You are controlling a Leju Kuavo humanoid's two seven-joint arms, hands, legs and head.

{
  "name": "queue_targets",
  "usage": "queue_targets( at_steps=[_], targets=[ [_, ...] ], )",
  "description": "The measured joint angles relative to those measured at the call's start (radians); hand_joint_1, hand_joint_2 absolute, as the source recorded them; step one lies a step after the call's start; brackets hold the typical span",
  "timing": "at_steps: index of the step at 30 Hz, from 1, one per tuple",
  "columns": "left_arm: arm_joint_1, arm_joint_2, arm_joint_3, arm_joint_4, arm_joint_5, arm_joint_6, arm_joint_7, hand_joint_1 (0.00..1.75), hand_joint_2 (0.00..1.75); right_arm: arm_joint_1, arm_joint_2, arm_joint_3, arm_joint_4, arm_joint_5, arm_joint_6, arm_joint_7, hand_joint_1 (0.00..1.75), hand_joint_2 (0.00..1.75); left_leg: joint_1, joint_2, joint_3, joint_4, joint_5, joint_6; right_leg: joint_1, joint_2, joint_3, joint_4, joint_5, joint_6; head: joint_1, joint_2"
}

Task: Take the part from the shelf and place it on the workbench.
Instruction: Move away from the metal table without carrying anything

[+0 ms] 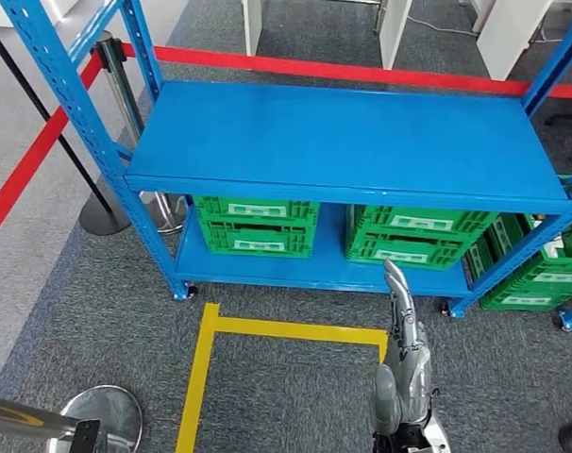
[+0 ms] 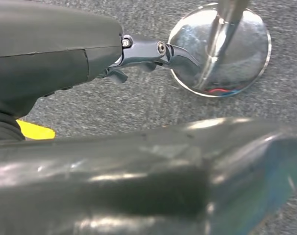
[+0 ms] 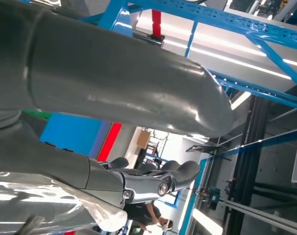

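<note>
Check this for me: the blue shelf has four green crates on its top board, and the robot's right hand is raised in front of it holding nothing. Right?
Not quite. The four green crates sit on the lower board of the blue shelf, under the top board, which is bare, as the head view shows. The rest holds: the right hand is raised in front of the shelf, fingers extended and holding nothing.
</note>
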Motion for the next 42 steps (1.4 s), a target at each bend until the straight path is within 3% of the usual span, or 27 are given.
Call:
queue_targets(
  at_steps=[2,3,4,6,7,8,10,11,13,14,16,17,18,19,21,22,23,27,29,31,32,33,35,37,39,42],
  targets=[
    [0.002,0.0,0.0,0.0,0.0,0.0,0.0,0.0,0.0,0.0,0.0,0.0,0.001,0.0,0.001,0.0,0.0,0.0,-0.002,-0.005,0.054,-0.015,-0.03,0.001,0.004,0.0,-0.066,-0.008,-0.088,-0.003,0.0,0.0],
    [0.002,0.0,0.0,0.0,0.0,0.0,0.0,0.0,0.0,0.001,0.0,0.0,0.002,0.0,0.001,0.0,0.0,0.0,-0.003,-0.007,0.083,-0.02,-0.047,0.001,0.006,0.0,-0.088,-0.038,-0.094,-0.006,0.001,0.0],
    [0.002,0.0,0.0,0.0,0.0,0.0,0.0,0.0,0.0,0.001,0.0,0.0,0.002,0.0,0.002,0.0,0.0,0.0,-0.004,-0.009,0.11,-0.023,-0.066,0.0,0.009,0.0,-0.105,-0.081,-0.055,-0.012,0.001,0.0],
    [0.004,0.0,0.0,0.001,0.0,-0.001,0.0,0.0,0.0,0.004,0.0,0.0,0.004,0.0,0.003,0.001,0.0,0.0,-0.007,-0.011,0.151,-0.024,-0.103,-0.004,0.016,-0.005,-0.13,-0.172,0.126,-0.027,0.001,0.0],
    [0.004,-0.001,0.0,0.001,0.0,-0.001,0.0,0.0,0.0,0.005,0.0,0.0,0.005,0.0,0.004,0.001,0.0,0.0,-0.008,-0.011,0.165,-0.025,-0.119,-0.01,0.021,-0.007,-0.132,-0.197,0.2,-0.035,-0.001,0.0],
    [0.004,-0.001,0.001,0.001,0.001,-0.002,0.0,0.0,0.0,0.006,0.0,0.001,0.006,0.0,0.004,0.001,0.0,0.0,-0.008,-0.012,0.177,-0.026,-0.129,-0.016,0.025,-0.009,-0.13,-0.208,0.244,-0.043,-0.003,0.0],
    [-0.003,-0.001,0.001,0.001,0.001,-0.003,-0.001,0.0,0.0,0.002,0.001,0.001,0.003,0.001,0.006,0.002,0.0,0.0,-0.007,-0.011,0.181,-0.011,-0.122,-0.029,0.027,-0.007,-0.107,-0.217,0.241,-0.054,-0.004,0.0],
    [-0.008,-0.001,0.001,0.001,0.001,-0.003,-0.001,0.0,0.0,0.001,0.001,0.001,0.002,0.002,0.006,0.001,0.0,0.0,-0.006,-0.011,0.163,0.026,-0.102,-0.034,0.025,-0.008,-0.094,-0.228,0.238,-0.059,-0.004,0.0],
    [-0.012,-0.001,0.001,0.001,0.002,-0.005,-0.003,0.0,0.0,-0.001,0.002,0.001,0.002,0.002,0.005,0.001,0.0,0.0,-0.006,-0.009,0.083,0.149,-0.077,-0.042,0.02,-0.009,-0.058,-0.255,0.229,-0.068,-0.004,0.0],
    [-0.011,-0.001,0.001,0.001,0.003,-0.006,-0.004,0.0,0.0,-0.002,0.002,0.001,0.002,0.002,0.005,0.0,0.0,0.0,-0.006,-0.008,0.039,0.208,-0.091,-0.044,0.02,-0.008,-0.04,-0.263,0.221,-0.072,-0.005,0.0],
    [-0.007,0.0,0.001,0.002,0.006,-0.006,-0.005,0.0,0.0,-0.002,0.002,0.001,0.002,0.003,0.005,0.0,0.0,0.0,-0.006,-0.008,-0.03,0.263,-0.168,-0.049,0.02,-0.004,-0.005,-0.271,0.199,-0.077,-0.005,0.0],
    [-0.006,0.001,0.001,0.002,0.006,-0.005,-0.004,0.0,0.0,-0.002,0.002,0.001,0.002,0.003,0.004,0.0,0.0,0.0,-0.006,-0.008,-0.05,0.257,-0.197,-0.049,0.02,-0.001,0.012,-0.272,0.187,-0.077,-0.005,0.0],
    [-0.006,0.001,0.001,0.002,0.005,-0.003,-0.004,0.0,0.0,-0.002,0.002,0.001,0.002,0.004,0.003,0.0,0.0,0.0,-0.006,-0.008,-0.06,0.23,-0.196,-0.047,0.02,0.001,0.03,-0.272,0.173,-0.077,-0.005,0.0],
    [-0.006,0.002,0.001,0.002,0.004,-0.001,-0.003,0.0,0.0,-0.002,0.002,0.001,0.002,0.005,0.003,0.0,0.0,0.0,-0.007,-0.008,-0.061,0.183,-0.16,-0.044,0.021,0.003,0.047,-0.272,0.16,-0.076,-0.005,0.0],
    [-0.003,0.003,0.001,0.002,0.002,0.0,-0.002,0.0,0.0,-0.001,0.003,0.001,0.003,0.008,0.0,0.0,0.0,0.0,-0.012,-0.008,-0.06,0.072,-0.027,-0.032,0.023,0.008,0.068,-0.269,0.133,-0.071,-0.004,0.0],
    [-0.002,0.005,0.001,0.002,0.003,0.001,-0.002,0.0,0.0,0.0,0.003,0.001,0.004,0.01,-0.003,0.0,0.0,0.0,-0.015,-0.008,-0.059,0.038,0.023,-0.026,0.024,0.01,0.071,-0.266,0.12,-0.065,-0.004,0.0],
    [0.0,0.006,0.001,0.001,0.004,0.002,-0.002,0.0,0.0,0.001,0.003,0.001,0.004,0.012,-0.006,-0.001,0.0,0.0,-0.019,-0.009,-0.06,0.022,0.05,-0.02,0.024,0.013,0.071,-0.264,0.11,-0.058,-0.003,0.0],
    [-0.003,0.005,0.002,0.001,0.007,0.003,-0.005,0.0,0.0,-0.001,0.004,0.001,0.004,0.025,-0.014,-0.004,0.0,0.0,-0.016,-0.008,-0.04,0.004,0.052,-0.001,0.022,0.008,0.072,-0.248,0.076,-0.033,-0.002,0.0],
    [-0.006,0.004,0.002,0.001,0.007,0.002,-0.006,0.0,0.0,-0.003,0.004,0.001,0.004,0.028,-0.016,-0.006,0.0,0.0,-0.011,-0.006,-0.026,-0.006,0.045,0.008,0.019,0.002,0.019,-0.149,0.029,-0.022,-0.001,0.0],
    [-0.008,0.004,0.002,0.001,0.008,0.002,-0.006,0.0,0.0,-0.002,0.004,0.001,0.004,0.03,-0.018,-0.006,0.0,0.0,-0.01,-0.005,-0.017,-0.007,0.035,0.012,0.013,0.002,-0.069,-0.019,-0.009,-0.012,0.0,0.0],
    [-0.008,0.003,0.002,0.001,0.008,0.002,-0.006,0.0,0.0,-0.002,0.004,0.001,0.004,0.032,-0.021,-0.006,0.0,0.0,-0.008,-0.005,-0.012,-0.007,0.028,0.011,0.01,0.001,-0.101,0.013,-0.001,-0.008,0.0,0.0],
    [-0.008,0.002,0.002,0.001,0.008,0.002,-0.006,0.0,0.0,-0.001,0.004,0.001,0.004,0.036,-0.024,-0.006,0.0,0.0,-0.007,-0.005,-0.004,-0.007,0.022,0.009,0.008,0.001,-0.115,0.007,0.029,-0.004,0.0,0.0],
    [-0.007,0.001,0.002,0.001,0.008,0.002,-0.007,0.0,0.0,-0.001,0.004,0.001,0.004,0.047,-0.038,-0.006,0.0,0.0,-0.003,-0.007,0.016,-0.007,0.008,0.001,0.003,-0.002,-0.09,-0.104,0.13,-0.001,0.0,0.0],
    [-0.007,0.001,0.002,0.001,0.009,0.002,-0.008,0.0,0.0,0.0,0.004,0.001,0.004,0.062,-0.058,-0.006,0.0,0.0,-0.004,-0.009,0.026,-0.003,-0.003,-0.011,0.003,-0.005,-0.051,-0.21,0.191,-0.006,0.001,0.0],
    [-0.007,0.002,0.002,0.001,0.01,0.002,-0.008,0.0,0.0,0.004,0.004,0.0,0.002,0.075,-0.076,-0.006,0.0,0.0,-0.008,-0.009,0.024,0.002,-0.008,-0.013,0.005,-0.003,-0.037,-0.241,0.196,-0.015,0.0,0.0],
    [-0.006,0.003,0.003,0.001,0.011,0.003,-0.009,0.0,0.0,0.008,0.004,-0.002,0.001,0.081,-0.084,-0.006,0.0,0.0,-0.009,-0.008,0.027,-0.002,-0.005,0.001,0.005,0.001,-0.035,-0.246,0.194,-0.021,-0.005,0.0]
  ],
)
